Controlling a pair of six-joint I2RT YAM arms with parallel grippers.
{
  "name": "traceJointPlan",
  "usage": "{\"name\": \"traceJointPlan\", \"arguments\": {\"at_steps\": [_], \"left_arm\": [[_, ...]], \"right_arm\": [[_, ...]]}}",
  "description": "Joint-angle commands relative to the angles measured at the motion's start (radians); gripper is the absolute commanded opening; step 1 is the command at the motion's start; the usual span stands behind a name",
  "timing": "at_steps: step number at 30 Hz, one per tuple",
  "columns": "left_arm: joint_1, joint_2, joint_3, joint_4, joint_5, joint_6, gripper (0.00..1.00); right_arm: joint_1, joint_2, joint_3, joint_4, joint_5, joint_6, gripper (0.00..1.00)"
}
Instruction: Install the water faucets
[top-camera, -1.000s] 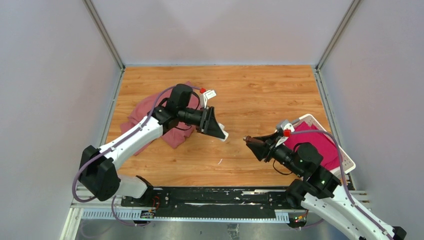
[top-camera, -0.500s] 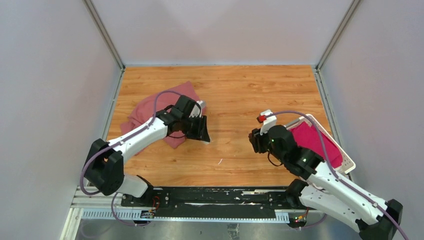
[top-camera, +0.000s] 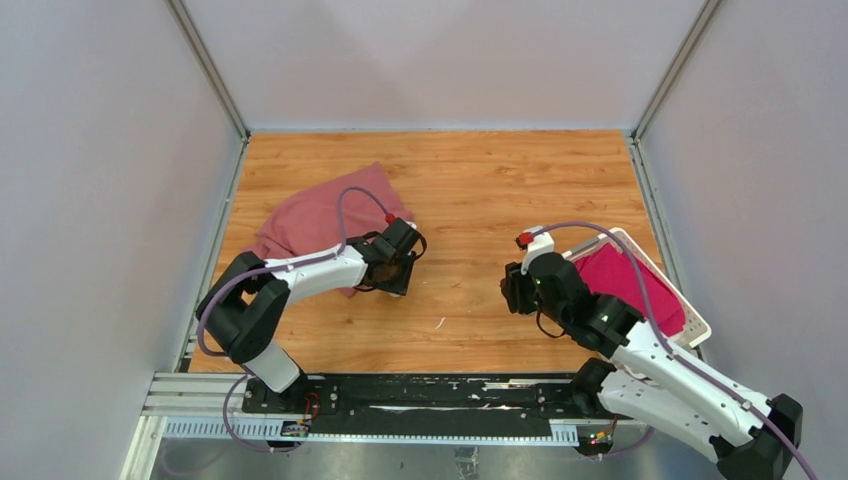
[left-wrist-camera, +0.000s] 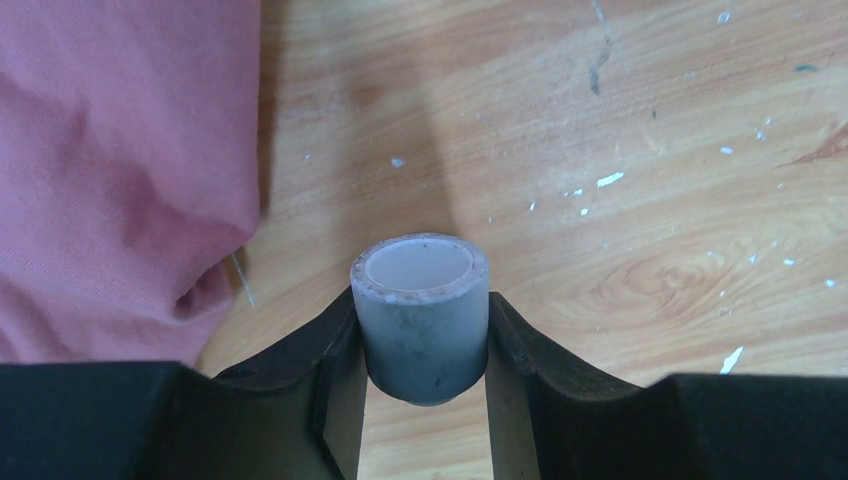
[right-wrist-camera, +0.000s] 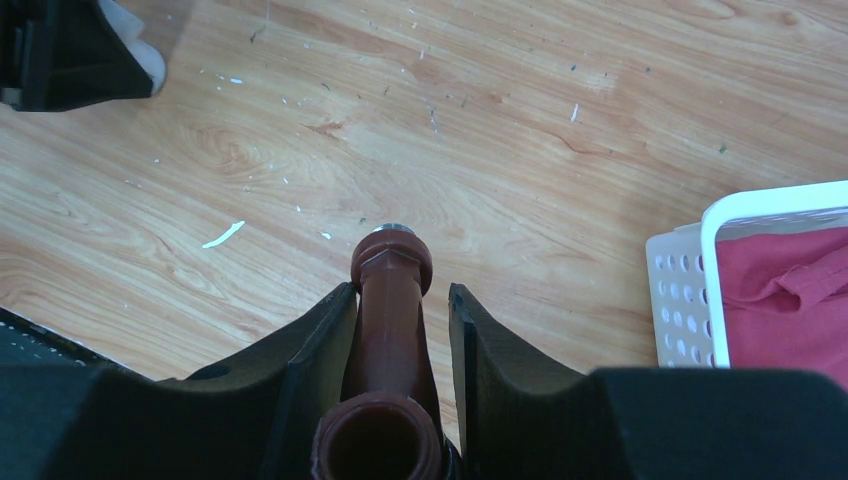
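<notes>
In the left wrist view, my left gripper (left-wrist-camera: 420, 303) is shut on a small white plastic pipe fitting (left-wrist-camera: 420, 320), open end facing out, low over the wooden table. In the top view this gripper (top-camera: 398, 278) sits at the edge of the pink cloth. In the right wrist view, my right gripper (right-wrist-camera: 400, 292) holds a dark reddish-brown tap (right-wrist-camera: 388, 310) lengthwise between its fingers, its silvery tip (right-wrist-camera: 392, 229) pointing at the table. In the top view the right gripper (top-camera: 512, 290) slants down, hiding the tap. The two grippers are well apart.
A pink cloth (top-camera: 310, 220) lies on the table left of the left gripper and shows in the left wrist view (left-wrist-camera: 110, 170). A white slatted basket (top-camera: 694, 322) holding a pink-red cloth (top-camera: 625, 280) stands right of the right arm. White flecks dot the wood.
Both arms have drawn apart and dropped. The left gripper moved back toward the pink cloth with the fitting. The right gripper swung to slant down with the tap.
</notes>
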Motion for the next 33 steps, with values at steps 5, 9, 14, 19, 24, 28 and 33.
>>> {"name": "traceJointPlan", "arguments": {"at_steps": [5,9,14,19,24,28,33], "left_arm": [[-0.025,0.045,-0.016,0.073,-0.063,-0.062,0.45],[-0.027,0.033,0.008,0.031,-0.093,-0.06,0.57],[-0.027,0.045,0.076,-0.049,-0.118,-0.063,0.63],[-0.027,0.078,0.143,-0.119,-0.121,-0.053,0.59],[-0.027,0.116,0.188,-0.163,-0.085,-0.045,0.58],[-0.027,0.128,0.196,-0.174,-0.077,-0.052,0.54],[-0.027,0.139,0.201,-0.183,-0.068,-0.053,0.49]], "right_arm": [[-0.009,-0.02,-0.016,-0.017,-0.018,0.018,0.0],[-0.009,0.0,-0.013,-0.016,-0.041,0.024,0.0],[-0.009,0.023,-0.007,-0.01,-0.064,0.017,0.0],[-0.009,0.029,-0.005,-0.01,-0.079,0.017,0.0],[-0.009,0.021,-0.012,-0.01,-0.083,0.02,0.0],[-0.009,0.017,-0.014,-0.01,-0.084,0.025,0.0],[-0.009,0.016,-0.014,-0.01,-0.085,0.025,0.0]]}}
